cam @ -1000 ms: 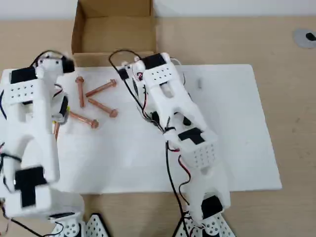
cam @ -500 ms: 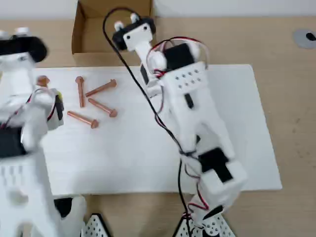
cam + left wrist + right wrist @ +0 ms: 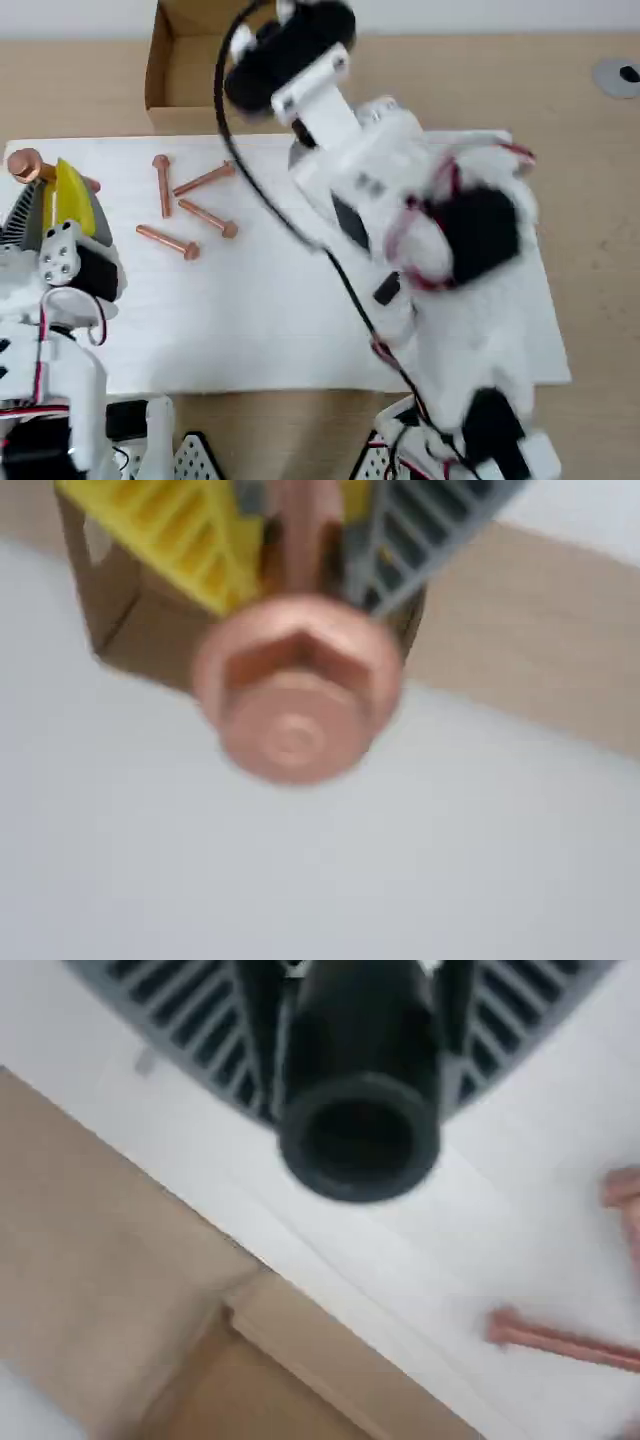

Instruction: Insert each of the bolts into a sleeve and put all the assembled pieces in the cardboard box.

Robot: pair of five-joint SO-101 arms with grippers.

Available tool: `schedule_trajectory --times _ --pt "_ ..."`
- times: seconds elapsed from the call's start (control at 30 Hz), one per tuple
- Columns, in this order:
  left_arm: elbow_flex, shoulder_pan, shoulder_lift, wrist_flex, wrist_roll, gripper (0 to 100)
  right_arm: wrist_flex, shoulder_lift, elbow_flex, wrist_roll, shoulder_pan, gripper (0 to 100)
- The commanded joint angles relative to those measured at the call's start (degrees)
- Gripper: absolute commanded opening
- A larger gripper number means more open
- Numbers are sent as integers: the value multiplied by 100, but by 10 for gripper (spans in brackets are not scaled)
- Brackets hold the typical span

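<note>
Swings up since before, clamps a bolt [image 3: 25, 163] in left claw [image 3: 42, 190] at upper left, grips a sleeve [image 3: 360, 1130] in right claw [image 3: 360, 1020]; likely readies insertion.

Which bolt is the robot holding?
The bolt pinched in the left gripper. The other four bolts lie flat on the white board.

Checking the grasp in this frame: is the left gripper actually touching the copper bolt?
Touching. In the left wrist view, the bolt has its shank clamped between the yellow and grey fingers of the left gripper, and its head sticks out beyond them.
</note>
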Motion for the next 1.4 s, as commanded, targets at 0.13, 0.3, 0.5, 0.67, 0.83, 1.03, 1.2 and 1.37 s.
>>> schedule_trajectory --times 0.13,0.3,0.5,0.67,0.83,1.03,1.2,1.37 --pt "730 105 -532 -765 193 8 -360 -1349 1648 -985 -514 11" --pt "738 589 -541 -721 193 7 -1398 -2158 3530 -1538 -620 10" --pt "738 1011 -567 -686 193 6 -3789 -3512 6615 -1556 -1138 10" --pt "738 1354 -585 53 519 6 -5767 -4857 8927 -1547 -1349 10" --pt "686 1960 -593 598 791 6 -6365 -5789 10009 -1547 -1349 10" --pt "747 2646 -1042 598 756 6 -6453 -6246 10598 -1565 -1402 10" --pt "976 3349 -1684 642 158 6 -6453 -6308 10809 -2048 -1727 10" --pt "870 3736 -1833 1222 35 6 -6620 -6308 11002 -2145 -1842 10"
